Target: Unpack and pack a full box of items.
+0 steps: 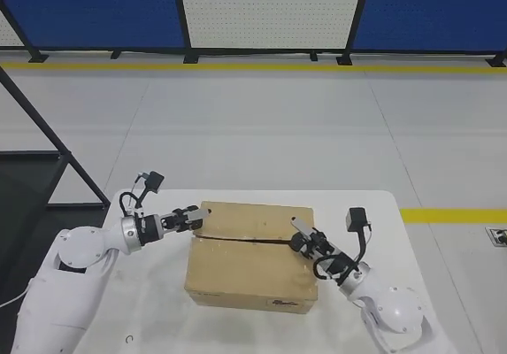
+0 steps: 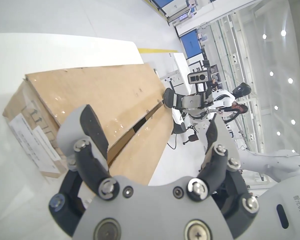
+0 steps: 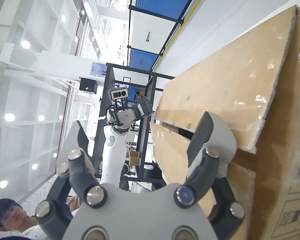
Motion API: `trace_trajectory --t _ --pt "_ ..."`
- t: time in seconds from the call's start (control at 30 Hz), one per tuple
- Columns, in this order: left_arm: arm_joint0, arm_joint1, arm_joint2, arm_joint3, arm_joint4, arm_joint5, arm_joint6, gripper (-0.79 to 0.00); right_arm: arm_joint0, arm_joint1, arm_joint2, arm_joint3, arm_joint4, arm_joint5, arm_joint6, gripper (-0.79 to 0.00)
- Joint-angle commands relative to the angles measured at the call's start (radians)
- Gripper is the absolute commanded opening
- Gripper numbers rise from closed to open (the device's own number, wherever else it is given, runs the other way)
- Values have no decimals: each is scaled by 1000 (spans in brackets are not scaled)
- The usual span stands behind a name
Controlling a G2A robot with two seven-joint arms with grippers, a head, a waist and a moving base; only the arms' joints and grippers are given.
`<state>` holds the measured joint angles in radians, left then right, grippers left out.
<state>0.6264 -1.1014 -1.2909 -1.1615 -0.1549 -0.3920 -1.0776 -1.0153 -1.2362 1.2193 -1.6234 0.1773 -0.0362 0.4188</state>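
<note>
A closed cardboard box (image 1: pixel 251 257) sits in the middle of the white table (image 1: pixel 151 301), its two top flaps meeting along a narrow seam (image 1: pixel 244 238). My left gripper (image 1: pixel 194 218) is open at the seam's left end, level with the box top (image 2: pixel 102 93); its fingers (image 2: pixel 92 126) hold nothing. My right gripper (image 1: pixel 301 239) is open at the seam's right end. One of its fingertips (image 3: pixel 202 136) lies against the flap edge of the box (image 3: pixel 227 76), while the other is off the box. Each wrist view shows the opposite gripper (image 2: pixel 170 98) (image 3: pixel 145 107) at the far end of the seam.
A dark metal frame (image 1: pixel 23 115) stands beside the table's left side. White paper labels (image 2: pixel 32 138) are stuck on the box's end face. Bare tabletop lies on both sides of the box and in front of it.
</note>
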Motion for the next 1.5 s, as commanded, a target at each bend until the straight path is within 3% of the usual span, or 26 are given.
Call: trace_trajectory --t 0.0,0.27,0.6,1.13,1.3,1.47 --pt "0 2 1 -1 1 1 -1 0 4 -1 5 3 17 13 -1 0" --pt "12 6 -23 -16 -70 -9 55 0 26 -4 0 24 21 109 14 0" --pt "101 6 -142 -91 -433 29 199 0 26 -7 7 40 33 109 16 0" --pt "104 6 -145 -91 -431 28 211 0 26 -7 13 38 38 110 14 0" --pt "222 9 -204 -182 -413 26 410 0 26 -7 13 38 38 110 14 0" --pt "446 17 -301 -387 -362 59 613 0 26 -7 13 38 38 110 14 0"
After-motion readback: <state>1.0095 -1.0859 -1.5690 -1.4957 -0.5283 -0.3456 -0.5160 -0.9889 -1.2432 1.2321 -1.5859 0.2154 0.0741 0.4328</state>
